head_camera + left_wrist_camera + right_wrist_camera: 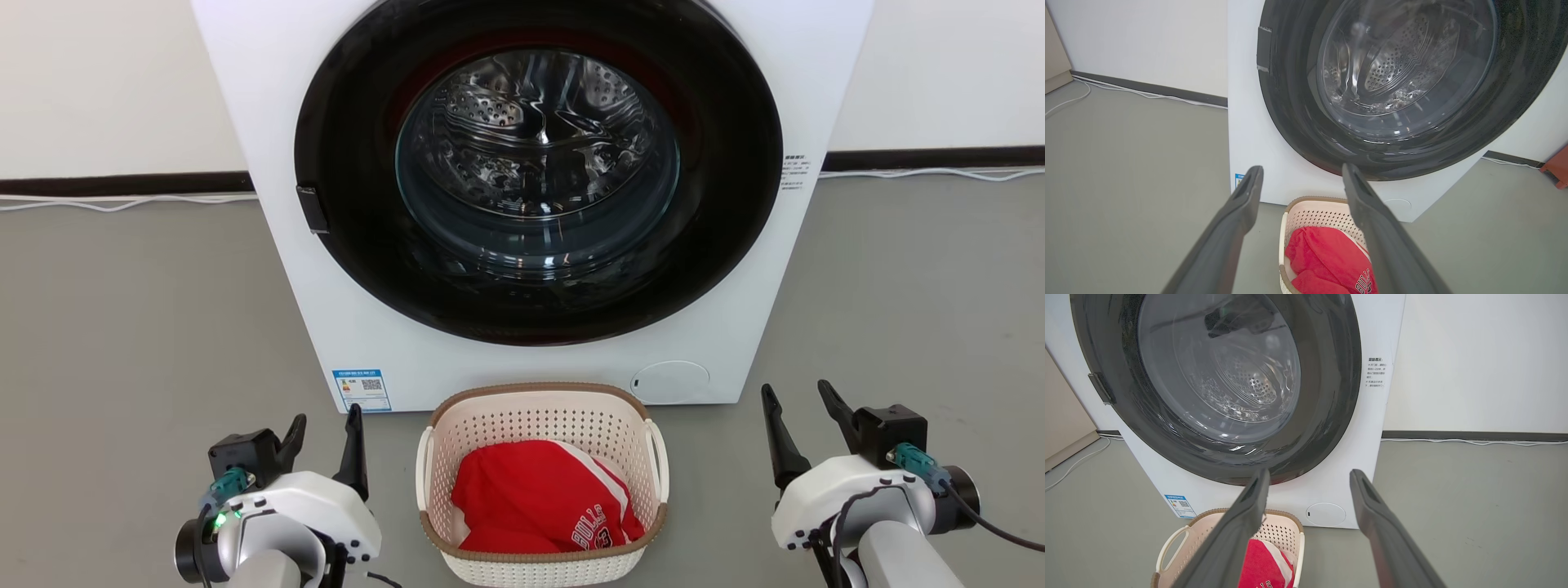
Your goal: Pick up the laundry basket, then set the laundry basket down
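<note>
Far to the left a white cable trails along the foot of the wall, at the edge of the grey floor. Nearer, low on that side, the left gripper hangs over the floor with its dark fingers pointing toward the washer. Its jaws are spread wide and have hold of nothing. It is near the left side of the basket but apart from it. A small blue sticker sits at the washer's lower left corner. The basket stands upright on the floor in the middle, just before the foot of the washer and between the two grippers. Its walls are cream and full of holes, its rim is brown, and a white loop handle sits at each side. A red shirt with white trim and white lettering lies crumpled inside, reaching partway up the walls. Above it is the washer's round black door, and the steel drum shows through the glass. Low on the washer's right is a round white cap, and higher up some small printed text that is too fine to read. Farther right, the right gripper hangs over the floor, well clear of the basket's right handle. Its fingers also point toward the washer, and its jaws are wide apart and empty.
</note>
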Controlling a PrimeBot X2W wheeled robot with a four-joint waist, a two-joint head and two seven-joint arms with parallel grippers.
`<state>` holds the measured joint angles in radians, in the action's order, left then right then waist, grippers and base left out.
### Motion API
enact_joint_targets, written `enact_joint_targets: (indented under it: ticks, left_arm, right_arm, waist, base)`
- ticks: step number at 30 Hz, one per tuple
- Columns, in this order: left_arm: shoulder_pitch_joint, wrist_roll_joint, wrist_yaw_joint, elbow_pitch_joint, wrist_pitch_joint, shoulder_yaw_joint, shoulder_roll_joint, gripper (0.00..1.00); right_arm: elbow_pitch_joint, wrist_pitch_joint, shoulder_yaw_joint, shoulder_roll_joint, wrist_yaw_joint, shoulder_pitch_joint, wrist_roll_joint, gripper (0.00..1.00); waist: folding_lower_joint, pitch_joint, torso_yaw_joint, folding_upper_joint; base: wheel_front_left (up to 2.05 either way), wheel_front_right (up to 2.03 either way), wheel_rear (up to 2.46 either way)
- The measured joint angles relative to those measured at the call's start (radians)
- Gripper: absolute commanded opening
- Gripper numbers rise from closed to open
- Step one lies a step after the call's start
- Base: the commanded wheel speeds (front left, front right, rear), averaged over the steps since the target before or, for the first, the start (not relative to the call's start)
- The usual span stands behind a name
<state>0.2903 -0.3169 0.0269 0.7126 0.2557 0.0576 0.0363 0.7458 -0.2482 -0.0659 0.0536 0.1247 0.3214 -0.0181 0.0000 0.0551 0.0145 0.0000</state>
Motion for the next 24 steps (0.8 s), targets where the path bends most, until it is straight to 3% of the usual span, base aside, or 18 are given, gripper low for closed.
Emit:
enact_joint_targets:
  ticks: [4,5,13,24]
  left_arm:
    - [-0.016,-0.008,0.0,-0.01,0.0,0.012,0.0,1.0]
    - [-0.021,-0.008,0.0,-0.005,0.0,0.012,-0.001,0.0]
    - [-0.124,-0.029,0.0,0.06,-0.011,0.01,-0.006,0.0]
    - [-0.121,-0.138,0.001,0.012,-0.043,0.0,-0.006,0.0]
  right_arm:
    - [-0.002,0.0,-0.001,0.0,0.0,-0.005,-0.001,1.0]
    - [0.001,0.0,0.0,-0.001,0.0,-0.012,-0.001,0.0]
    - [0.067,0.012,-0.001,-0.01,-0.001,-0.114,-0.022,0.0]
    - [0.015,0.043,-0.003,-0.01,-0.001,-0.114,-0.164,0.0]
  waist:
    - [0.0,0.009,-0.001,0.0]
    - [0.0,0.011,-0.001,0.0]
    - [0.0,0.01,-0.001,0.0]
    - [0.0003,0.003,-0.002,0.0]
  base:
    - [0.0,0.0,0.0]
    - [0.0,0.0,0.0]
    - [0.0,0.0,0.0]
    - [0.0,0.0,0.0]
